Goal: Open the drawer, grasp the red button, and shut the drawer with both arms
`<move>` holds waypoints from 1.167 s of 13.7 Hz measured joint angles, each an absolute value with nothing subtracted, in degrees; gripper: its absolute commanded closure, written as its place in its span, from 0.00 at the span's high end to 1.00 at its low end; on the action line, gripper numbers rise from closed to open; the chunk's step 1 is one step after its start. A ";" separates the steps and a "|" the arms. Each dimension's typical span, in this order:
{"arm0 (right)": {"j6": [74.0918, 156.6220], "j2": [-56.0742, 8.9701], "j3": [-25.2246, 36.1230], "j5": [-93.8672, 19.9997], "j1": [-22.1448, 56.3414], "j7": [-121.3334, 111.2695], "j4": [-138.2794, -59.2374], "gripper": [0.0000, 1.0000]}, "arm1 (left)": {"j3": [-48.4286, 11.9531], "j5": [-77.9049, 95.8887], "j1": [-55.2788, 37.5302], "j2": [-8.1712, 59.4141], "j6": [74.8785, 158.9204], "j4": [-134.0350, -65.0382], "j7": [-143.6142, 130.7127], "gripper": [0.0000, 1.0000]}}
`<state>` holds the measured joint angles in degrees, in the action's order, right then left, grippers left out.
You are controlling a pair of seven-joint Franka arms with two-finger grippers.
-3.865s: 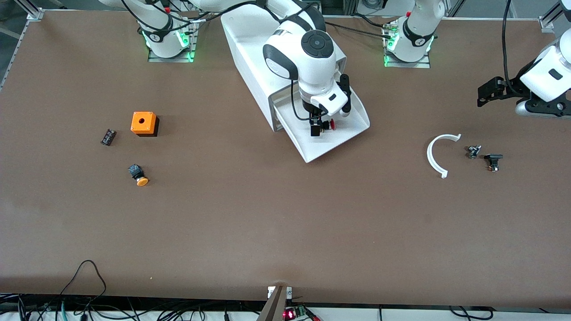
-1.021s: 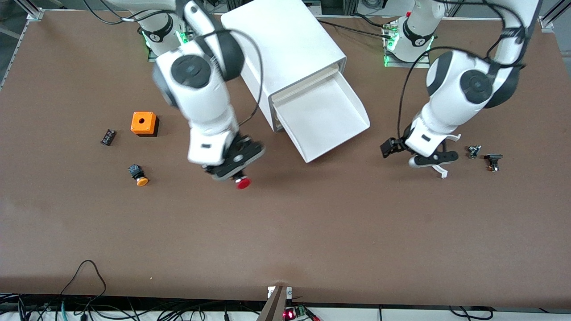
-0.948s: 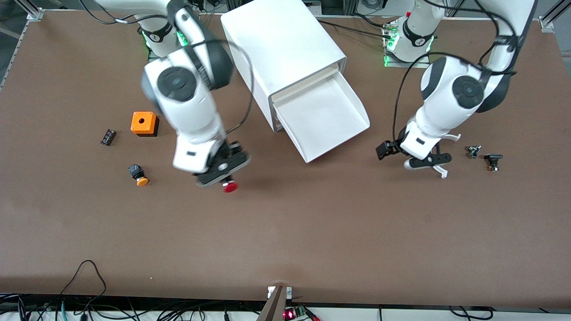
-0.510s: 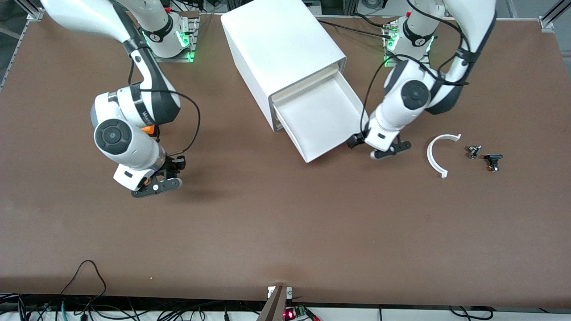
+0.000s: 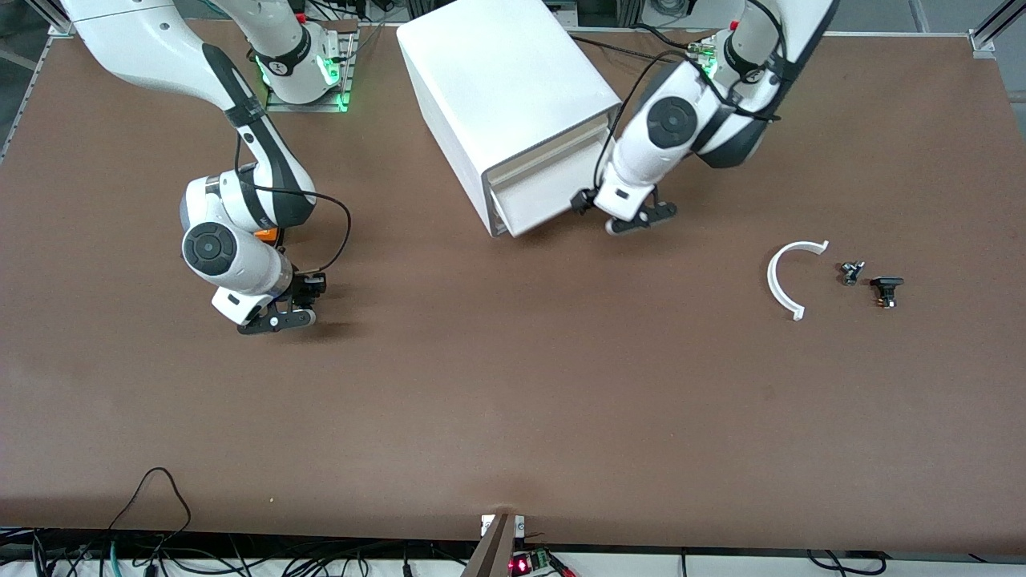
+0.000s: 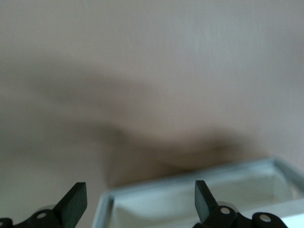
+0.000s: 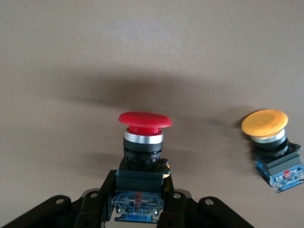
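- We see the right hand [image 7: 138, 209], black and two-fingered, clamped on one small push button with a round red mushroom cap and dark body [image 7: 142, 142], low over the brown desk [image 5: 513, 401] toward the right arm's end.
- We count one similar button with an orange cap [image 7: 270, 137] lying on the desk just beside the held one.
- In the front view the right hand [image 5: 282, 308] hides both buttons, and one orange cube [image 5: 267, 234] peeks out from under the right arm.
- The left hand [image 5: 621, 215] has its fingers [image 6: 73, 206] spread wide and holds nothing; it sits at the front edge of the one wide shallow white plastic drawer [image 5: 545, 196], an upper one of the white boxy cabinet [image 5: 505, 88], which juts out only slightly.
- Toward the left arm's end we count one curved white plastic strip [image 5: 781, 280] and two small dark parts [image 5: 870, 280] beside it.
- Two white arms are in view.
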<state>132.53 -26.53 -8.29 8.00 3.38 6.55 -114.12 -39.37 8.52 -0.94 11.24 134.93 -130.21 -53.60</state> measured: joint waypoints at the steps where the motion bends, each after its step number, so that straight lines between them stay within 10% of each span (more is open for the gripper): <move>1: 132.99 -26.52 -8.31 8.00 3.38 6.57 -114.55 0.14 | -41.01 9.18 -1.09 10.75 134.46 -130.87 -53.85 1.00; 6: 135.87 -26.85 -8.31 8.02 2.74 6.57 -116.92 0.26 | -42.84 9.31 -1.29 9.86 134.29 -131.89 -53.96 1.00; 9: 136.38 -27.26 -8.30 9.56 2.35 6.56 -116.99 1.00 | -43.73 9.31 -1.24 8.72 134.29 -131.90 -53.83 1.00; 16: 130.61 -26.43 -8.31 10.57 2.10 8.16 -110.85 1.00 | -38.57 9.23 10.23 1.35 134.49 -127.45 -45.39 1.00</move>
